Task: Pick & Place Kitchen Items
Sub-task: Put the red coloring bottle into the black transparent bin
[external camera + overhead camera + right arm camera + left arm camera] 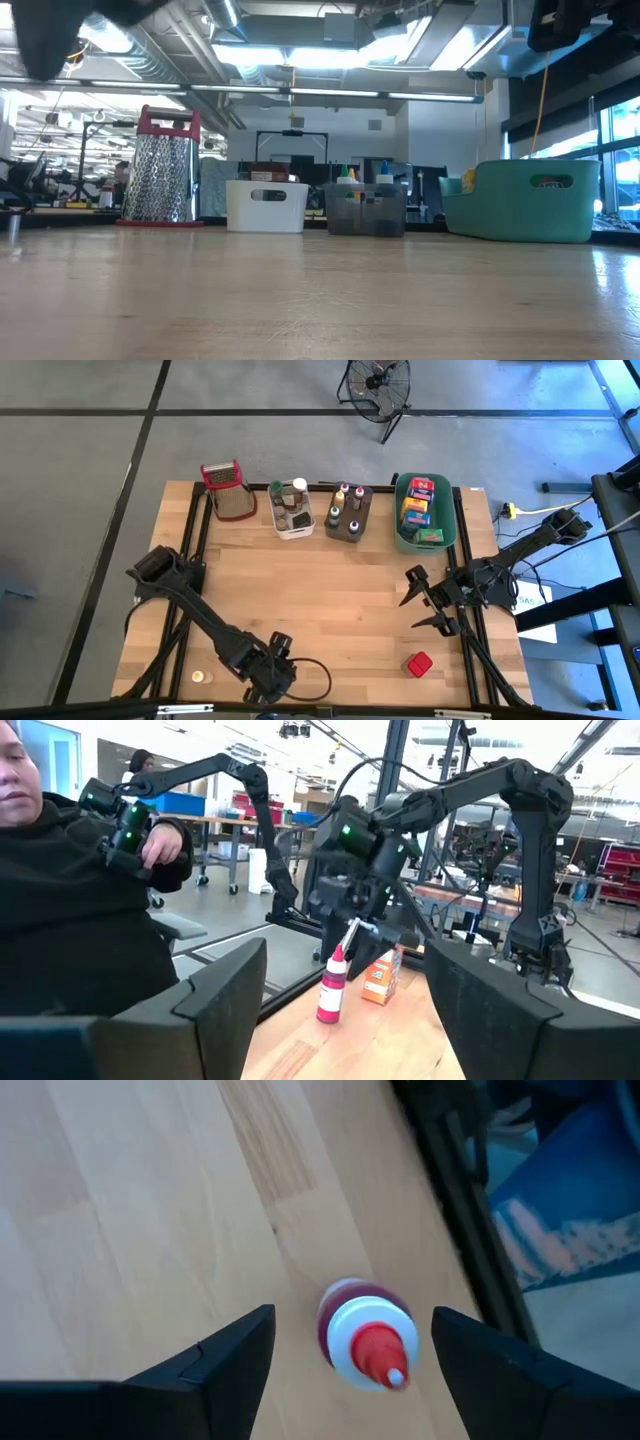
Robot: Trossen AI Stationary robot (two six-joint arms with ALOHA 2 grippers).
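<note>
Left gripper (345, 1360) spread open around red-capped bottle (365, 1335) on tabletop (150, 1230), not gripping; right gripper (345, 995) open, empty.

Across the far edge of my wooden table (320, 300) stand four items in a row. At left of the frame, a metal grater (158, 170) with a red top stands upright. Near centre sits a white tub (266, 206), with a grey tub (366, 209) just beside it. At right sits a green tub (525, 200). A dark, blurred part of one of my arms (45, 35) fills the upper left corner.
</note>
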